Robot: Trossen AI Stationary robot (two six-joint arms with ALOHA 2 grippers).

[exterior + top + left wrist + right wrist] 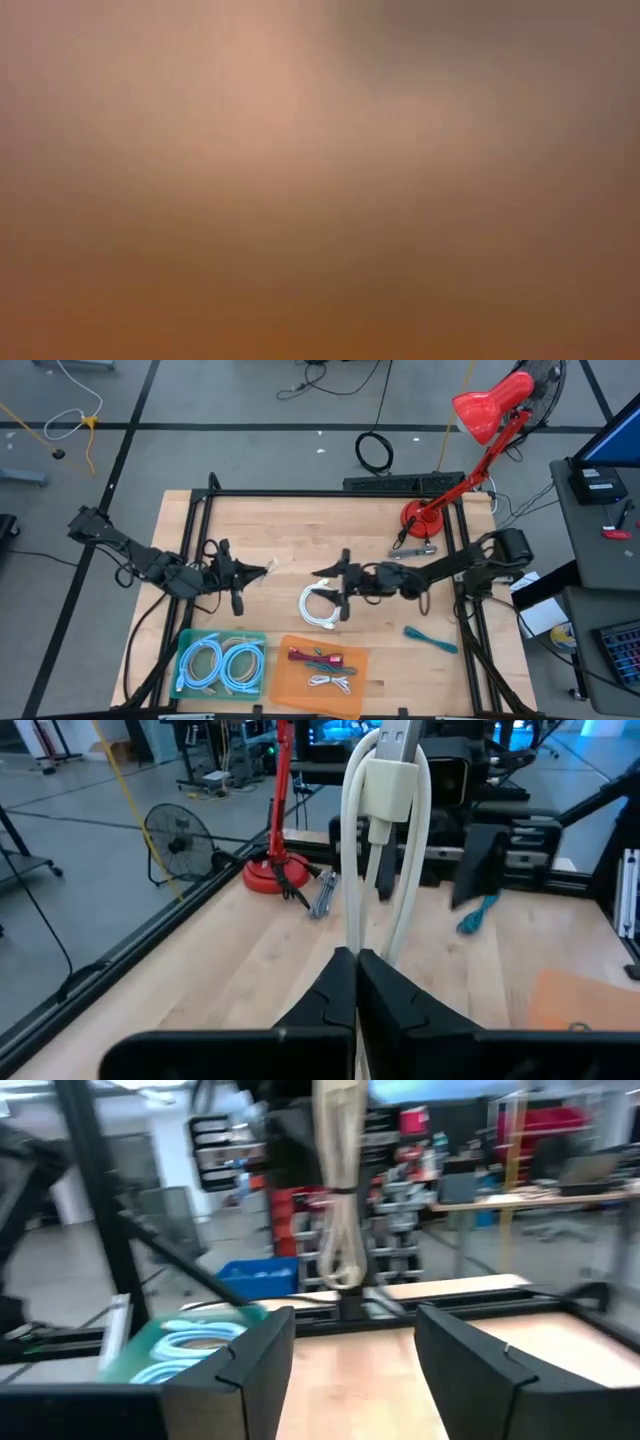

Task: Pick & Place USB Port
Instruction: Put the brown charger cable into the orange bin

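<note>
Nearest the front edge of the wooden table (290, 525) sit 2 trays: a teal tray (221, 663) w/ 2 coiled light-blue cables, and just beside it an orange tray (322, 676) w/ a red item and a small white cable. A teal strip (431, 639) lies on bare wood towards the R side. Mid-table, the L gripper (262, 571) is clenched on a white USB cable (385, 830); in the L wrist view its dark fingers (330, 995) meet tight around the cable's 2 strands, the connector end standing up above them. The R gripper (320, 571) faces it from close by, jaws spread wide w/ nothing between them; the R wrist view shows its 2 fingers (255, 1360) well apart. A 2nd white cable coil (318, 606) lies on the wood just below the R gripper in the high view. Farther back, a metal tool (412, 550) lies near the round base of the red desk lamp (470, 430). Low view is a blur, can't tell anything from it.
</note>
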